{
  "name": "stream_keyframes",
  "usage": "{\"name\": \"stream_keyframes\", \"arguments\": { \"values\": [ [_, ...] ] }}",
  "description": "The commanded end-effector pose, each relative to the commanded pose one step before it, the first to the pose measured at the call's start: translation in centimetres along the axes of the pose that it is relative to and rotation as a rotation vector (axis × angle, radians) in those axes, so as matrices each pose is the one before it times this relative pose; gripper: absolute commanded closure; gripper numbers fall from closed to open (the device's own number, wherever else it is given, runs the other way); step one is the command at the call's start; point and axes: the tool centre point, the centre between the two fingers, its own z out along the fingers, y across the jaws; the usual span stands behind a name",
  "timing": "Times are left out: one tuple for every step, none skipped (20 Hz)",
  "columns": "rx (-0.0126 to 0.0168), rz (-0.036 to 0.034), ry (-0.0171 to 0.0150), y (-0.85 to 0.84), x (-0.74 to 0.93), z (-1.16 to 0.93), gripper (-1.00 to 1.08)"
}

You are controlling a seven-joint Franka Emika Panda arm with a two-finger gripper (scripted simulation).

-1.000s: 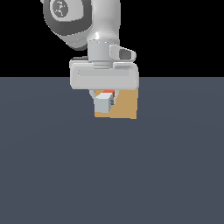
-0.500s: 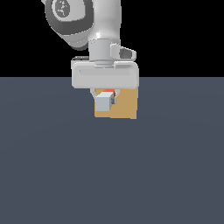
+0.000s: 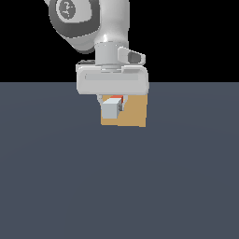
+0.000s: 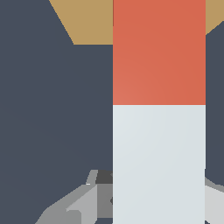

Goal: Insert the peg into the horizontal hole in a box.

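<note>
My gripper [image 3: 112, 103] hangs just in front of the tan box [image 3: 135, 112], shut on the peg [image 3: 111, 109]. The peg lies level. Its pale grey-white end faces the exterior camera and its red-orange part [image 3: 118, 97] points at the box. In the wrist view the peg [image 4: 159, 109] fills the middle, red-orange half toward the box [image 4: 87, 22], white half between the grey fingers [image 4: 78, 205]. The red-orange tip reaches the box face. The hole is hidden behind the peg and the hand.
The box rests on a flat dark blue-grey floor [image 3: 119, 186] that spreads out all around it. Above the hand rises the white arm [image 3: 88, 23] against a black backdrop.
Almost nothing differs. The hand with the peg has crept very slightly toward the exterior view's right, staying shut on the peg at the box face.
</note>
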Motion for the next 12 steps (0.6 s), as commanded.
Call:
{"name": "stream_keyframes", "arguments": {
  "values": [
    [-0.00299,-0.00086,0.00091,0.064,0.52,-0.147,1.08],
    [0.0,0.0,0.0,-0.011,0.348,0.001,1.08],
    [-0.00043,0.00004,0.00023,-0.017,0.421,-0.026,1.08],
    [0.0,0.0,0.0,-0.012,0.506,0.002,1.08],
    [-0.00044,0.00004,0.00022,-0.017,0.581,-0.026,1.08],
    [0.0,0.0,0.0,-0.012,0.667,0.003,1.08],
    [-0.00044,0.00003,0.0002,-0.016,0.745,-0.026,1.08],
    [0.0,0.0,0.0,-0.009,0.831,0.004,1.08],
    [-0.00045,0.00003,0.00019,-0.011,0.896,-0.025,1.08],
    [0.0,0.0,0.0,-0.002,0.886,0.004,1.08],
    [-0.00045,0.00002,0.00018,-0.002,0.809,-0.026,1.08],
    [0.0,0.0,0.0,0.008,0.738,0.004,1.08]
  ]
}}
